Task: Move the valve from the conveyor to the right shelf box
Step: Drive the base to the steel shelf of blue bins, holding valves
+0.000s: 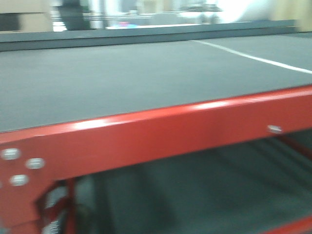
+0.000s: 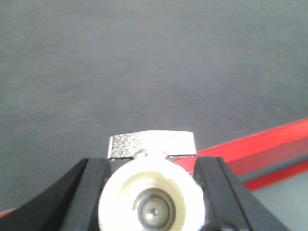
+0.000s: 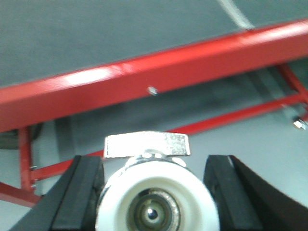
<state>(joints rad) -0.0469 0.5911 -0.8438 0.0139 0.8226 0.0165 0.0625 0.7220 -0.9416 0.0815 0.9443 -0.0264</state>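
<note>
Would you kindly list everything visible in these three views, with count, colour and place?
conveyor belt: one, dark grey, fills the front view.
conveyor frame: one, red, along the belt's near edge.
white line: one, on the belt, far right.
left valve: one, white body, silver handle, held, left wrist view.
right valve: one, same colours, held, right wrist view.
left gripper: one, black, shut on its valve.
right gripper: one, black, shut on its valve.

Pale grey floor (image 3: 269, 144), blurred background clutter (image 1: 146, 12)
</note>
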